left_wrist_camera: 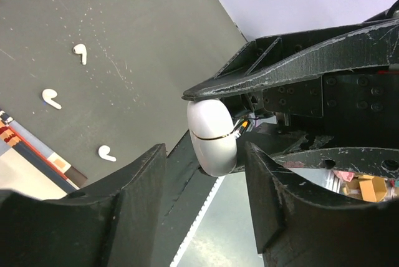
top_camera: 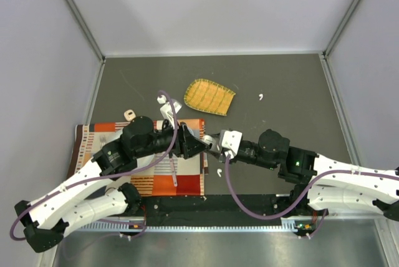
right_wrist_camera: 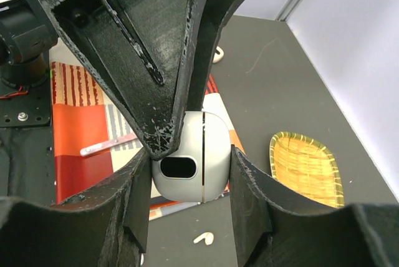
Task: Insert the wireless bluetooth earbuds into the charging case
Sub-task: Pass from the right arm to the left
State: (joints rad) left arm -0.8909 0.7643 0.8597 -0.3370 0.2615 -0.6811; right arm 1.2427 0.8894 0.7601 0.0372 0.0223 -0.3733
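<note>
We grip the white charging case (right_wrist_camera: 190, 158) between our right gripper's (right_wrist_camera: 190, 173) pads while our left gripper (left_wrist_camera: 202, 173), part-open and holding nothing, straddles it, apparently to pry the lid, with earbuds (left_wrist_camera: 50, 98) loose on the table.

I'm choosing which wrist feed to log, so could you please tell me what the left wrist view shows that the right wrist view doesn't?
Only the left wrist view: three earbuds lying loose on the dark table.
Only the right wrist view: the yellow woven tray, a white stick on the striped cloth, and one earbud near the bottom edge.
Both: the white case, shut, held between the right gripper's fingers.
</note>
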